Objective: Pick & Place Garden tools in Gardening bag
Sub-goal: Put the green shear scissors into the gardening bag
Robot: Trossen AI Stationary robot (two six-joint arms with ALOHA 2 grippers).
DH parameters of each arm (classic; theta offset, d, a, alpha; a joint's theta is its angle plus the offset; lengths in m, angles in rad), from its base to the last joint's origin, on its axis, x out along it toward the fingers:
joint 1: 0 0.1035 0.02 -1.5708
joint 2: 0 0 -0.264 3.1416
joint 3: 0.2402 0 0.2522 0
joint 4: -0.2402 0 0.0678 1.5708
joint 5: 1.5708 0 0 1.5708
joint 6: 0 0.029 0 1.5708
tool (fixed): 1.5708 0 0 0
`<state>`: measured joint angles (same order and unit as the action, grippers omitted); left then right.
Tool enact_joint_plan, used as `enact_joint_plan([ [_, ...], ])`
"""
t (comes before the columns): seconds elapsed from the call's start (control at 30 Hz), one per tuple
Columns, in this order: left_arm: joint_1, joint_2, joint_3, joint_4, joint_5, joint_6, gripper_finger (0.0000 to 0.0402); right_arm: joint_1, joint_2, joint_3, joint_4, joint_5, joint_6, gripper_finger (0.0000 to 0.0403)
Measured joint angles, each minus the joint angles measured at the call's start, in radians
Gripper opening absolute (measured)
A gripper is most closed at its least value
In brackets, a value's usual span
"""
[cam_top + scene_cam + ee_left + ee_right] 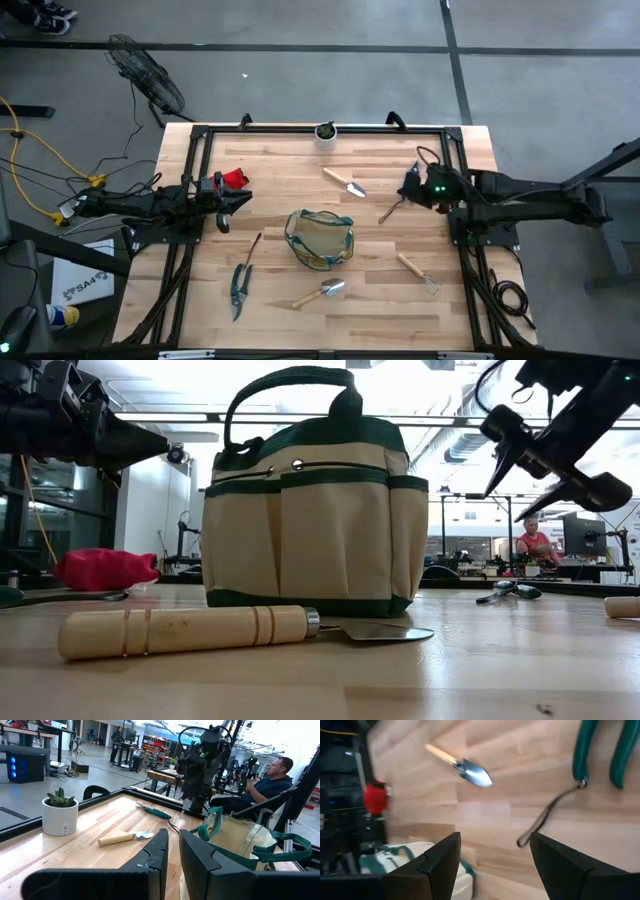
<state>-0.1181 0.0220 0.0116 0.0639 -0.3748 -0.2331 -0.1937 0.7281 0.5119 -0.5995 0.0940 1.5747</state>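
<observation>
Right gripper (412, 186) spread wide above green-handled shears (392, 209), gardening bag (320, 238) well apart toward table centre, left gripper (222, 205) nearly closed, empty, beside small red item (234, 179)

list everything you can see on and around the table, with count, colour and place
gardening bag: 1, tan with dark green trim, table centre, upright and open
trowels: 2, wooden handle and metal blade, one behind the bag, one in front of it
hand fork: 1, wooden handle, front right of the bag
green-handled shears: 1, front left of the bag
green-handled shears: 1, with a wrist cord, under the right gripper
red item: 1, by the left gripper
plant pot: 1, white with green plant, far edge
fan: 1, dark, on the floor
person: 1, seated beyond the table
left gripper: jaws nearly closed, empty
right gripper: jaws open, above the green shears
</observation>
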Motion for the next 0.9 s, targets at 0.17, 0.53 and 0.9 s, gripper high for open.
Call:
enact_joint_plan([
  [0.17, 0.0, 0.0, 0.0, 0.0, 0.0, 0.0, 0.0045, 0.029, 0.11, 0.003, 0.011, -0.046, 0.059, 0.0231],
  [0.53, 0.0, 0.0, 0.0, 0.0, 0.0, 0.0, 0.0045, 0.119, 0.271, 0.025, 0.157, -0.061, -0.031, 0.0231],
  [0.9, 0.0, 0.0, 0.0, 0.0, 0.0, 0.0, 0.0045, 0.054, 0.401, 0.3, -0.029, -0.143, -0.857, 0.0231],
])
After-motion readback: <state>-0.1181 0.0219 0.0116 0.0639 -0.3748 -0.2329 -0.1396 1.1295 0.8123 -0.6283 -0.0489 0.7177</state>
